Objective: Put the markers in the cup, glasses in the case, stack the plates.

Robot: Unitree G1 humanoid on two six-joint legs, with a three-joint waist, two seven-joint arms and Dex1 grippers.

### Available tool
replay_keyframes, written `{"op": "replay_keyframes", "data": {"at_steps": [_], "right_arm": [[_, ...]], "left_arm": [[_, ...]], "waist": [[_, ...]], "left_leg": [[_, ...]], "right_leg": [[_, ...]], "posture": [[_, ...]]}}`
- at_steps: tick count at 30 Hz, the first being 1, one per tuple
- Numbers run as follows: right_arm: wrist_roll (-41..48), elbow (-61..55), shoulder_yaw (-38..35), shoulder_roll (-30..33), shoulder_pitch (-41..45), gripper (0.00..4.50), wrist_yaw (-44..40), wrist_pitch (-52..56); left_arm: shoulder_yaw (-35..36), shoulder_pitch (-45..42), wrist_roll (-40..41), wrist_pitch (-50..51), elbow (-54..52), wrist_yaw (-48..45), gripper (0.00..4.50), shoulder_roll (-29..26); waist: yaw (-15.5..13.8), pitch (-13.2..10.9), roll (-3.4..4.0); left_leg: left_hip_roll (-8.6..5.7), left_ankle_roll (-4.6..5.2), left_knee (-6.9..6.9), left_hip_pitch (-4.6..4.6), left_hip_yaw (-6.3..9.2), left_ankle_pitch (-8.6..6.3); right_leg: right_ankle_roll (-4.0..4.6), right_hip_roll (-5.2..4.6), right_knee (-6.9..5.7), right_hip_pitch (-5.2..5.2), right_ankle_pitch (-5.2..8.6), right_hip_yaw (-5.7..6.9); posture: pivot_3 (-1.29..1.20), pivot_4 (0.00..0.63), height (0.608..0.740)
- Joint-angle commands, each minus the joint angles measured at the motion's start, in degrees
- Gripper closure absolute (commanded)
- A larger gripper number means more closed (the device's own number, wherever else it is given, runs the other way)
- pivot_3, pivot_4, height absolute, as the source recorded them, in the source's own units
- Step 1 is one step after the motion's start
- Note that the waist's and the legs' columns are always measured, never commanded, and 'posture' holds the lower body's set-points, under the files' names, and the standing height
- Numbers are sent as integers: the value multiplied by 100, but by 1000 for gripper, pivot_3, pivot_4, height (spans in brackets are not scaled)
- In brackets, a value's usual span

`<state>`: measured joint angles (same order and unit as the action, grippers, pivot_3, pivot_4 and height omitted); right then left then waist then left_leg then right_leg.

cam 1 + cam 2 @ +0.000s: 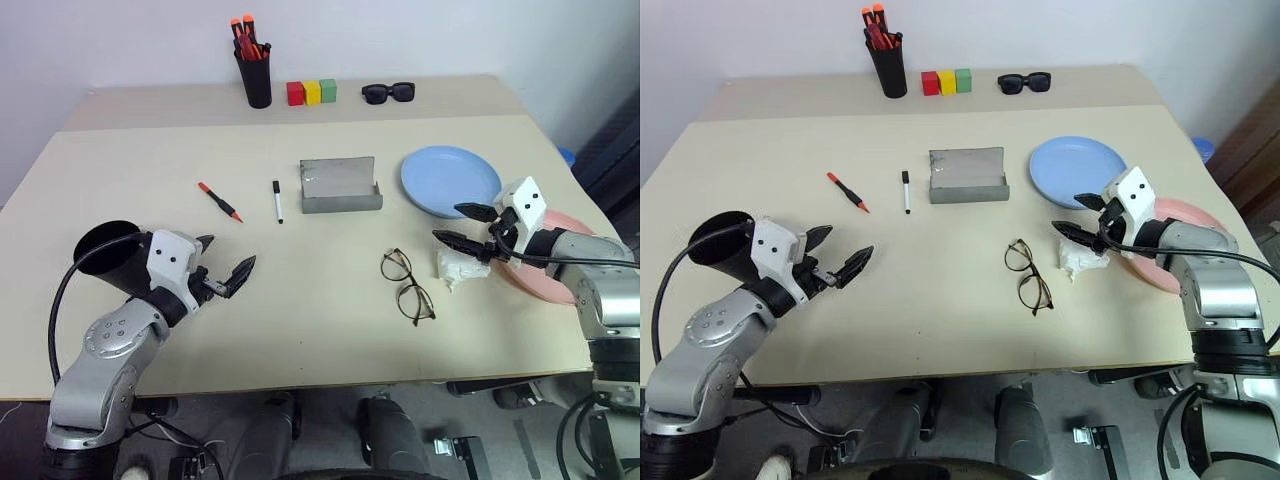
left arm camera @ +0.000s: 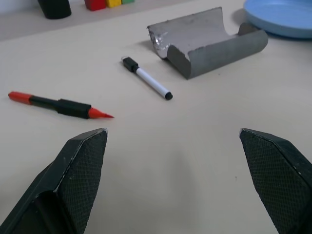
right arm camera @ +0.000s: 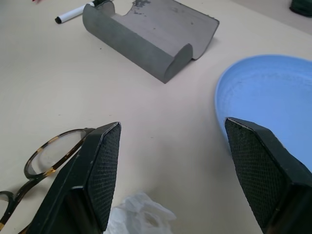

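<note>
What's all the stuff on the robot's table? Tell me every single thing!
Red-orange marker: one, left of centre.
White marker with black ends: one, beside it.
Grey open glasses case: one, centre.
Wire-framed round glasses: one, front right.
Crumpled white tissue: one, right of glasses.
Light blue plate: one, right.
Salmon pink plate: one, right edge.
Wide black cup: one, left edge.
Tall black cup of orange-capped markers: one, back.
Blocks: three, red, yellow, green, back.
Black sunglasses: one, back.
Left tool, right tool: open, empty.
</note>
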<state>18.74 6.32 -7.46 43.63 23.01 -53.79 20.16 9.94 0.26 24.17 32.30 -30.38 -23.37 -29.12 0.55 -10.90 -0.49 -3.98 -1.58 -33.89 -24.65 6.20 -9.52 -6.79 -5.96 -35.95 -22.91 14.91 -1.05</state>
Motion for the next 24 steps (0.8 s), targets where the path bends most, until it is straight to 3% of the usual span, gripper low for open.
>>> {"op": "replay_keyframes", "data": {"at_steps": [1, 13, 20, 24], "right_arm": [[-7, 39, -7, -92, 167, 1048, -13, -237], [6, -192, 167, -471, 82, 1048, 38, -443], [-87, -820, 594, -1045, 34, 1048, 391, -362], [-171, -1539, 1069, -1503, 61, 1048, 837, -43]], "left_arm": [[10, -130, -39, 27, -140, 71, 43, -4], [-100, -536, -65, 176, -162, 171, 43, -22], [-992, -1449, -611, 802, 210, 980, 43, 583], [-913, -1971, -743, 1336, 538, 1595, 43, 1075]], "waist": [[1, 0, 0], [3, 0, 0], [-5, 0, -2], [8, -1, -4]], "left_leg": [[0, 0, 0, 0, 0, 0], [-1, 4, -1, 1, 1, 2], [-6, 4, -11, 2, 6, 4], [-6, 5, -9, 2, 7, 4]], "right_leg": [[0, 0, 0, 0, 0, 0], [-1, 2, -3, 0, 0, 0], [-6, 5, -8, 6, -2, 3], [-21, 6, -17, -1, -6, 1]], "posture": [[0, 150, 740], [0, 150, 740], [0, 150, 740], [0, 150, 740]]}}
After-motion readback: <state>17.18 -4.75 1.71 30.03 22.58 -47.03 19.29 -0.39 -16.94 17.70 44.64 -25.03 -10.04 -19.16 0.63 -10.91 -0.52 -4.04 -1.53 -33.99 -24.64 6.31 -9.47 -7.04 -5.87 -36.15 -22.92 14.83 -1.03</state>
